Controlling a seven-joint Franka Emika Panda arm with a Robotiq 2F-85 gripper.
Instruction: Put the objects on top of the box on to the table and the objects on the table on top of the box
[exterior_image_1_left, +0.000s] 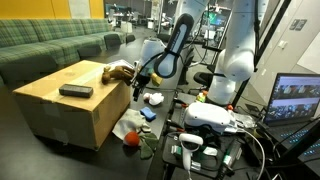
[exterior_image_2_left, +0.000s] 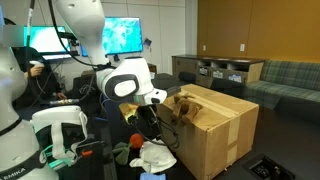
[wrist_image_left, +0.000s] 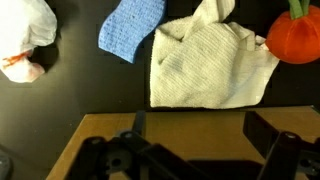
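Observation:
The tan box (exterior_image_1_left: 70, 110) stands on the dark table (wrist_image_left: 90, 85). On its top lie a dark flat rectangular object (exterior_image_1_left: 75, 90) and a brown object (exterior_image_1_left: 120, 72). My gripper (exterior_image_1_left: 140, 87) hangs at the box's edge beside the brown object. In the wrist view the gripper (wrist_image_left: 200, 125) is open beside the box, with nothing between the fingers (wrist_image_left: 270, 135). Beyond the edge, on the table, lie a white cloth (wrist_image_left: 210, 65), a blue cloth (wrist_image_left: 130, 28), a red-orange round object (wrist_image_left: 295, 35) and a white bag-like thing (wrist_image_left: 25, 35).
A green couch (exterior_image_1_left: 50, 45) stands behind the box. Monitors (exterior_image_1_left: 297, 98), cables and white equipment (exterior_image_1_left: 215, 118) crowd the side by the robot base. In an exterior view, shelving (exterior_image_2_left: 215, 70) lines the far wall.

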